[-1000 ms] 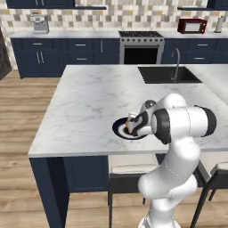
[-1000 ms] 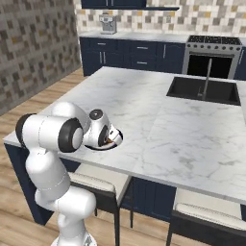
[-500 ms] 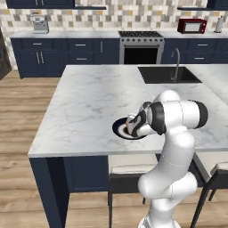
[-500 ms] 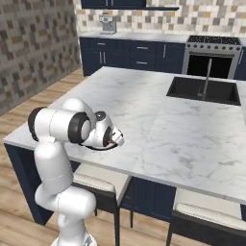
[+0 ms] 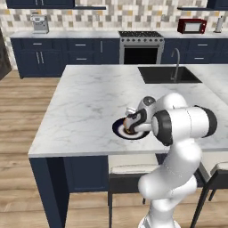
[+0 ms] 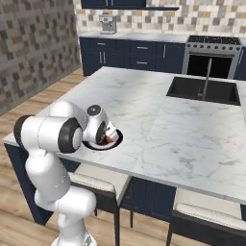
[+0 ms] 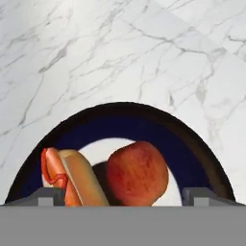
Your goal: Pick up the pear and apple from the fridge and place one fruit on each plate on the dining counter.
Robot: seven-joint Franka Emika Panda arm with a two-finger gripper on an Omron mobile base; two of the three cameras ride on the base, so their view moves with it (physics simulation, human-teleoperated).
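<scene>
On the dining counter (image 5: 84, 111), near its front edge, sits the dark navy plate (image 7: 192, 153) with a paler centre. Gripper (image 7: 124, 194) hangs low over that plate, arm bent forward from the base in both base views, hand (image 5: 136, 119) right above the plate's near side

Hand view: apple (image 7: 138, 173), red-orange, lies on the pale centre of the plate, between the two fingertips (image 7: 45, 196) that rise at the bottom edge. Fingers are spread wide, one far left, one far right; apple sits in the gap, closer to the right one, touching neither as far as shows. Fingers grip nothing

Just left of the apple, touching or nearly touching it, lies a hot dog (image 7: 77, 175), tan bun with a red-orange sausage, on the same plate, angled toward the left fingertip

Left base view: plate (image 5: 119, 129) shows as a dark disc partly hidden by the hand, a bit of orange at the fingertips. Right base view: plate (image 6: 115, 141) peeks out beside the hand (image 6: 98, 127), with a small orange patch, the apple (image 6: 109, 139), on it

Marble around the plate is bare. Sink (image 5: 167, 75) is set in the far part of the counter top, well apart from the plate. Stools (image 6: 91, 182) stand under the near edge
</scene>
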